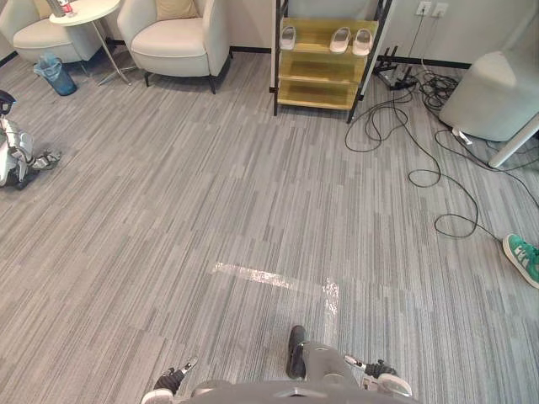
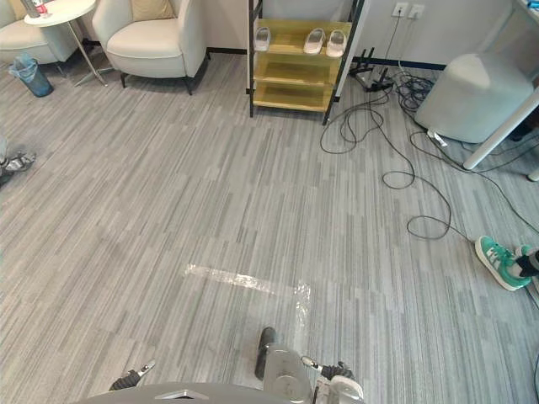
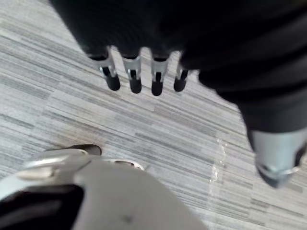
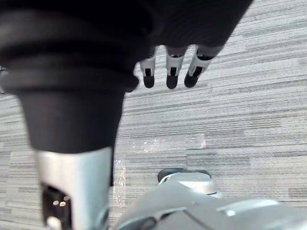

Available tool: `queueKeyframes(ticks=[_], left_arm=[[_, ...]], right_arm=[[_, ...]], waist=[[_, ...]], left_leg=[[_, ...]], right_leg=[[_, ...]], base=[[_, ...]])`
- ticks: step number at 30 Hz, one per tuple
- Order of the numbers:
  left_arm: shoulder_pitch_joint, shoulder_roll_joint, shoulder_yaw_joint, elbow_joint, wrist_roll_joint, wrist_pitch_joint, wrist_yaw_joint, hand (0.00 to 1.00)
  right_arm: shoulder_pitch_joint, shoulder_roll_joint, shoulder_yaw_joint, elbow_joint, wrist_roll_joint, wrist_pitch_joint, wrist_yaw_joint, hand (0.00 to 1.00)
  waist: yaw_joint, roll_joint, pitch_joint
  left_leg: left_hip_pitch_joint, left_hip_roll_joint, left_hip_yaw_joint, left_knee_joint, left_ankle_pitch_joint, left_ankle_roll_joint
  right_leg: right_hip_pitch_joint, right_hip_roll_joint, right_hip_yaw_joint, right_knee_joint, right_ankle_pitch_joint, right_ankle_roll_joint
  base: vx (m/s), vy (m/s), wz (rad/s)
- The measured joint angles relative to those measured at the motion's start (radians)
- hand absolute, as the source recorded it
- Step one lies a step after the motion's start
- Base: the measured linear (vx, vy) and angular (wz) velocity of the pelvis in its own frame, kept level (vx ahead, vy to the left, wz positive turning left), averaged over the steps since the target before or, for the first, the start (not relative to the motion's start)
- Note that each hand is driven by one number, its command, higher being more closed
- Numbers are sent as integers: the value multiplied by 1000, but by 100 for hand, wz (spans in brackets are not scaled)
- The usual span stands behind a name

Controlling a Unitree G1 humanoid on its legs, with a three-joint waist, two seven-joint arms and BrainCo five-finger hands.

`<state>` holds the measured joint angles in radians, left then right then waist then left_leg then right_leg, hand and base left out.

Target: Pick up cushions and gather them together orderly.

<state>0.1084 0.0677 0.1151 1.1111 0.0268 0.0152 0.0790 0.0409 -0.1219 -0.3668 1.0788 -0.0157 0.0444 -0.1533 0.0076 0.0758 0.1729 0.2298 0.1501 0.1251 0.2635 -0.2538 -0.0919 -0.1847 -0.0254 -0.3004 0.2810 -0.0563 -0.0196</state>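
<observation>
While both hang over grey carpet (image 1: 253, 194), left hand (image 3: 135, 76) straight-fingered, empty; right hand (image 4: 171, 74) likewise straight-fingered, empty.

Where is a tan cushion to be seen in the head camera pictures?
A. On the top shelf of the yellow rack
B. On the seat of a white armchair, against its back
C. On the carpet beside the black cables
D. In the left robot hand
B: the tan cushion rests on the seat of the white armchair, against its back, at the far side of the room.
</observation>
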Motion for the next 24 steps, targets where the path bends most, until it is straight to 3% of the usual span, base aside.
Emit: queueKeyframes(ticks=[3, 4, 6, 8, 10, 12, 13, 15, 18, 24], left_arm=[[-18, -4, 0, -4, 17, 0, -1, 0], [-17, -4, 0, -4, 17, 0, -1, 0], [-14, -3, 0, -4, 18, 1, -4, 0], [-12, 1, 0, -11, 17, 1, -8, 0], [-11, 3, -1, -13, 17, 1, -9, 0], [-14, 0, -2, -13, 17, 1, -9, 0], [-13, -6, -1, -11, 16, 2, -8, 0], [-8, 8, -1, -13, 16, 1, -6, 0], [-11, 22, 0, -15, 15, 1, -6, 0], [-7, 19, -2, 0, 16, 1, -8, 0]], right_arm=[[19, 0, 1, 0, 8, -2, -2, 0], [20, -1, 2, 0, 9, -2, -2, 0], [25, -1, 2, -1, 10, -2, -2, 0], [26, -1, 0, 0, 11, -1, -3, 0], [30, -1, 0, -1, 12, -1, -4, 0], [35, -6, -1, -2, 12, -2, -4, 0], [38, -11, 0, -3, 13, -1, -8, 0], [48, 7, 0, -5, 13, -1, -9, 0], [52, 18, -3, -2, 12, 0, -10, 0], [53, 24, -39, -1, 7, 0, -8, 0]], waist=[[13, -2, 3], [17, -1, 2], [20, 1, 2], [24, 0, 2], [26, -2, 3], [24, 6, 1], [35, 1, 0], [29, -14, -14], [46, -42, -15], [44, -37, -38]], left_leg=[[-127, 44, -13, 311, 54, -68], [-145, 51, -10, 356, 67, -63], [-194, 73, 30, 463, 33, -48], [-234, 69, 70, 443, -21, -29], [-272, 40, 67, 273, -39, -25], [-282, 13, 44, 60, 27, -21], [-258, -11, 50, 15, 106, 0], [-239, -54, 61, -28, 116, 15], [-222, -96, 63, -4, 112, 31], [-150, -123, 32, -78, 117, 48]], right_leg=[[87, 19, -14, -70, -10, -11], [99, 21, -14, -79, -10, -12], [153, 23, -2, -120, -12, -15], [188, 14, 18, -141, -12, -11], [218, -19, 38, -144, -16, 15], [223, -43, 50, -135, -29, 60], [229, -54, 76, -132, -31, 88], [252, -84, 85, -171, -6, 109], [277, -109, 127, -221, 8, 105], [325, -116, 128, -246, 6, 107]], base=[[159, -106, 23], [165, -23, -3], [180, 22, -7], [178, 98, -16], [164, 199, -18], [138, 247, -22], [123, 201, -16], [185, 186, -1], [234, 234, -8], [95, 41, -1]])
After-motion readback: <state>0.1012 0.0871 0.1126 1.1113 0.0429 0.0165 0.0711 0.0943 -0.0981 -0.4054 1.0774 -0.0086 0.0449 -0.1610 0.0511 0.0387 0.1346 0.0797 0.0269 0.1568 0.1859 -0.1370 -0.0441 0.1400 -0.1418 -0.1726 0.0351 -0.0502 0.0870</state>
